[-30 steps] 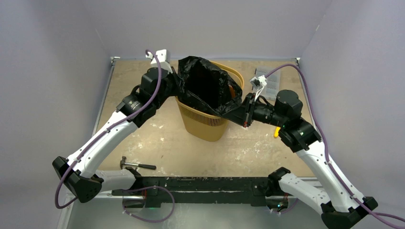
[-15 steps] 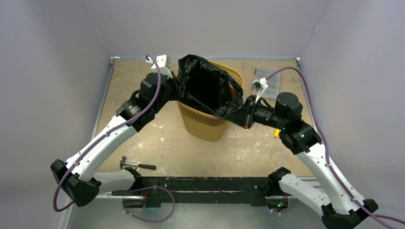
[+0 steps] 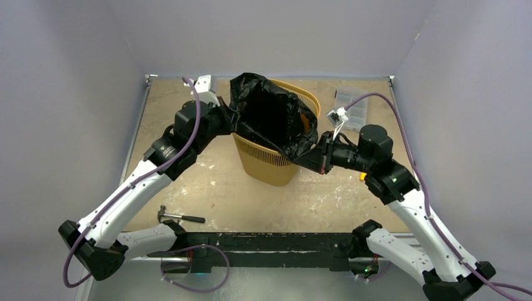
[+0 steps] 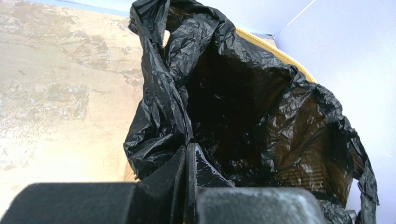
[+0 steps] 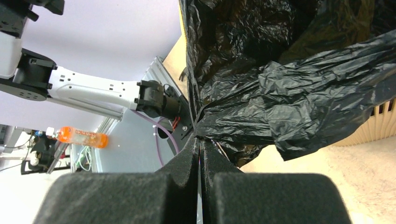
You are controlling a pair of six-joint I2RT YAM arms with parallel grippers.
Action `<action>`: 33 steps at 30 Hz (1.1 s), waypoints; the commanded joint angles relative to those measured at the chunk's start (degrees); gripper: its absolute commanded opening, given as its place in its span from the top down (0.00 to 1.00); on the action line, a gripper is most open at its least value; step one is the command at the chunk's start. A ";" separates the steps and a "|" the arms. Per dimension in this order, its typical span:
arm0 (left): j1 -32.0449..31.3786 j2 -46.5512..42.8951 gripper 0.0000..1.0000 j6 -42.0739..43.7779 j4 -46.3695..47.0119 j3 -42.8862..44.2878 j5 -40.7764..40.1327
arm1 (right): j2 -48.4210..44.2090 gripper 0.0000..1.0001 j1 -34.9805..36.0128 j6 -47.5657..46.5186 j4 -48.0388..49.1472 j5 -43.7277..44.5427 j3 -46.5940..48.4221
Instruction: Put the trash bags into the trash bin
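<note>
Black trash bag (image 3: 271, 113) stands partly inside the orange mesh trash bin (image 3: 266, 162), mouth spread open above the rim, mid-table toward the back. Left gripper (image 3: 231, 120) is clamped on the bag's left edge and right gripper (image 3: 315, 152) pinches its right edge. Hammer (image 3: 180, 217) lies front-left, clear box (image 3: 355, 108) back-right.
</note>
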 commanded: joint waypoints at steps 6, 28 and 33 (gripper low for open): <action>0.22 -7.45 1.00 -1.54 5.11 -6.54 0.46 | 1.34 1.00 0.19 -0.63 2.40 -1.92 -1.68; 0.24 -19.07 1.00 -4.23 12.78 -21.45 -1.51 | 1.26 1.00 0.18 -5.41 -1.49 -5.02 -2.51; 0.23 -17.23 1.00 -4.85 16.01 -23.59 -0.62 | 2.26 1.00 0.19 -3.61 1.04 0.40 -2.96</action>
